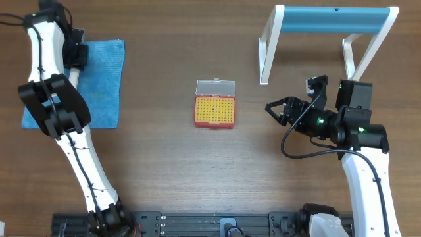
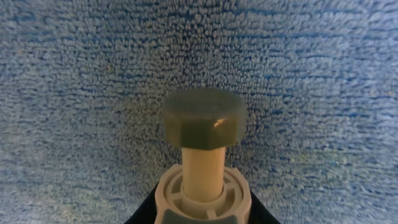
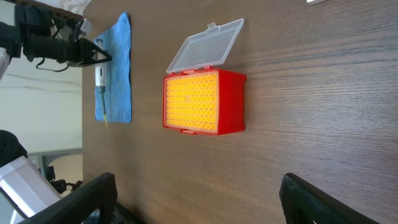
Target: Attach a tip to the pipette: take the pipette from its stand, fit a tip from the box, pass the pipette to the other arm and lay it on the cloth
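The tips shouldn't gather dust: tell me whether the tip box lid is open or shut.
Open. The clear lid is swung back off the red tip box, leaving the yellow tip rack exposed.

Checked all three feeds, couldn't read a single word, number or sign. Saw no legible print on tip box [image 3: 202,102], neither red wall nor clear lid. Any marking on pipette [image 3: 99,78] was too small for me to make out.
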You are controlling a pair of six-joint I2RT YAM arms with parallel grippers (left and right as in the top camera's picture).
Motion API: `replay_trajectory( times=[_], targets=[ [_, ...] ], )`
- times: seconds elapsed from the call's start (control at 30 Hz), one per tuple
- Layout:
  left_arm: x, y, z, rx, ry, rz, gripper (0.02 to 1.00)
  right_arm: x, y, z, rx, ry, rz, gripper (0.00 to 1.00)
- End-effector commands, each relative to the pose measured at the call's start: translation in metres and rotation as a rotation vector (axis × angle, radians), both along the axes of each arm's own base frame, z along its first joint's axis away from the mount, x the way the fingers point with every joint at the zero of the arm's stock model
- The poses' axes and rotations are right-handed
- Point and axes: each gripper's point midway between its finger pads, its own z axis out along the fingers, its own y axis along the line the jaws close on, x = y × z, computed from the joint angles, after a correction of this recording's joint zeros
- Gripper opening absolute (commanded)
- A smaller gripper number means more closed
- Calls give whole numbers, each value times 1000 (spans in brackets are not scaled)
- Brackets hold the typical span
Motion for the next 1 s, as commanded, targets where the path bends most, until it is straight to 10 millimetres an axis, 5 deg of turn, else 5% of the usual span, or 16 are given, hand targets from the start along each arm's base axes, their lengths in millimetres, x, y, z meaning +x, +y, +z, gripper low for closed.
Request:
replay_trajectory(
  times=[0.03,0.63,0.67,0.73,0.9,1.0],
  targets=[
    [6,2,-3,-11,-18,-10,25,1,1,1,1,6,-5,853],
    [6,-1,-8,-31,-20,-3,51,4,1,2,-3,-12,-6,853],
    [6,-1,-8,-26,-19,5,272,4,1,2,-3,-12,-6,851],
    [6,0,-8,-24,-22,19,360,4,1,2,-3,-12,-6,851],
    [6,0,-8,-25,-21,24,875,4,1,2,-3,-12,-6,851],
    [-1,6,-1,20,3,60,882,4,1,3,4,-3,-15,851]
  ],
)
